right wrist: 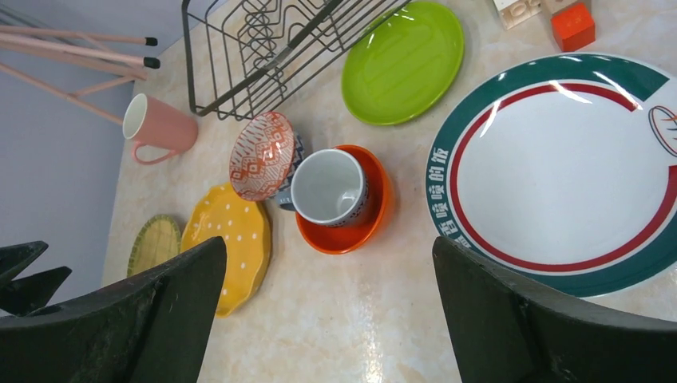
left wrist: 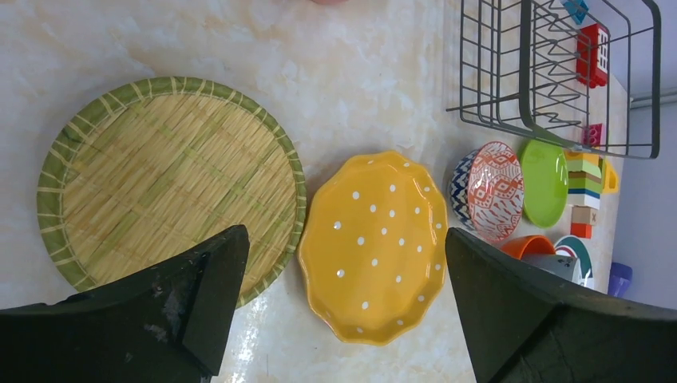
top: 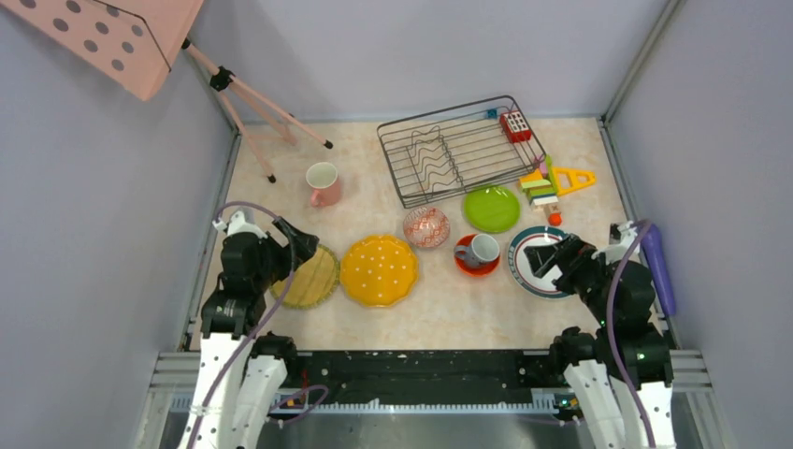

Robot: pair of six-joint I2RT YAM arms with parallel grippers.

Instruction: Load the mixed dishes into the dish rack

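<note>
While open and empty, left claw (left wrist: 343, 239) and right claw (right wrist: 329, 247) well apart from dish rack (top: 468, 154), red block (top: 515, 124) inside.

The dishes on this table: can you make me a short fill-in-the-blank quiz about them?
The grey mug sits inside the ____ bowl.
In the top view, the ____ mug stands left of the dish rack.
The dish rack holds ____ dishes.
Missing: orange-red; pink; no.
</note>
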